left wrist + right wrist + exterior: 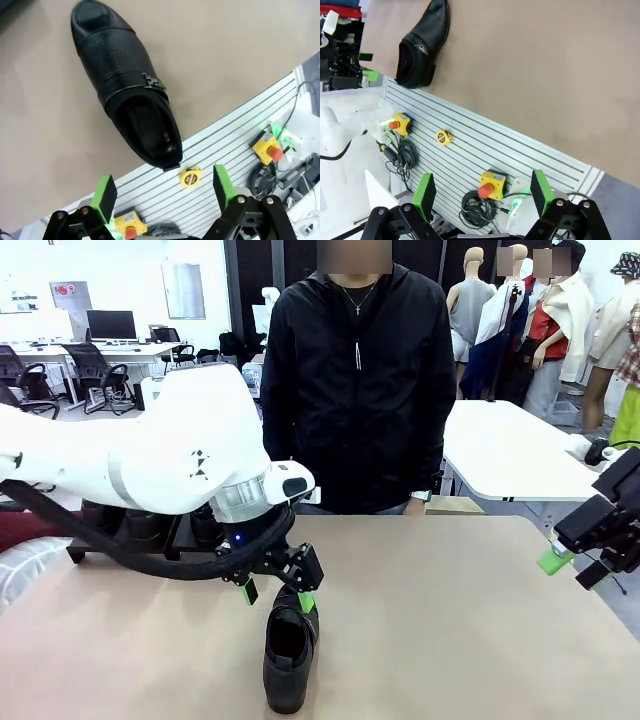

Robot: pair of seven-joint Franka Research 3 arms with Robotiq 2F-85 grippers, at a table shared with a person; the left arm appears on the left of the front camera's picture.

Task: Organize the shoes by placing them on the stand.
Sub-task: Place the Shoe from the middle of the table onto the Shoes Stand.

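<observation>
Black shoe (pixel 289 648) alone on the tan table (pixel 450 620) near the robot's edge, left gripper (pixel 277 592) just above its heel end, jaws wide, holding nothing, right gripper (pixel 572 568) well apart at the right, wide open, empty, stand (pixel 160 545) behind the left arm bearing other shoes (pixel 145 525)

One shoe (pixel 290 652) lies mid-table under the left end effector (pixel 277 595); bare table (pixel 460 620) spreads to its right.
</observation>
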